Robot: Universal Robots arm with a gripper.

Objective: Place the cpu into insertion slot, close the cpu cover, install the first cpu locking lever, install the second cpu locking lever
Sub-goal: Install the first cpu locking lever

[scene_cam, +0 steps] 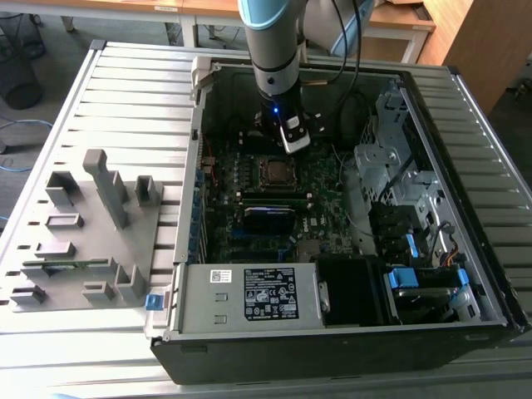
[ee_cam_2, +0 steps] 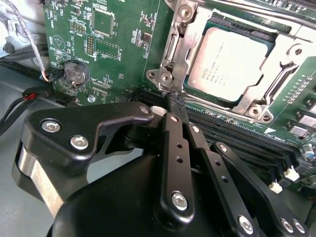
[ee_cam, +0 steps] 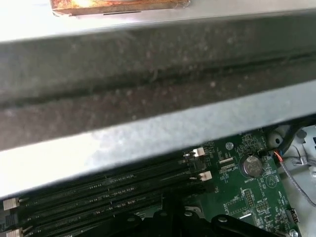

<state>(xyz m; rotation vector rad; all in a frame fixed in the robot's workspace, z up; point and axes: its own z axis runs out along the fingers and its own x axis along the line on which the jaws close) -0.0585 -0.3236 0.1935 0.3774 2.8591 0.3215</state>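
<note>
The cpu (ee_cam_2: 231, 63), a silver-grey square chip, lies flat in the insertion slot (ee_cam_2: 245, 27), whose black rim shows around it. The cpu cover (ee_cam_2: 181, 45), a silver metal frame, lies down around the chip, which shows through its window. A thin lever rod (ee_cam_2: 283, 75) runs along one side of the frame. My gripper (ee_cam_2: 175, 101) is shut, and its black fingers (ee_cam_2: 173, 133) meet at a tip beside the socket's corner. I cannot tell whether anything is pinched between them. In the exterior view my gripper (scene_cam: 281, 148) hangs just behind the socket (scene_cam: 274, 171).
The green motherboard (ee_cam_2: 123, 44) sits inside an open computer case (scene_cam: 453, 274). Long black memory slots (ee_cam: 113, 190) and a coin battery (ee_cam: 252, 166) lie close to the fingers. Cables (ee_cam_2: 19, 106) run beside the board. A grey fixture (scene_cam: 83, 241) stands at the exterior view's left.
</note>
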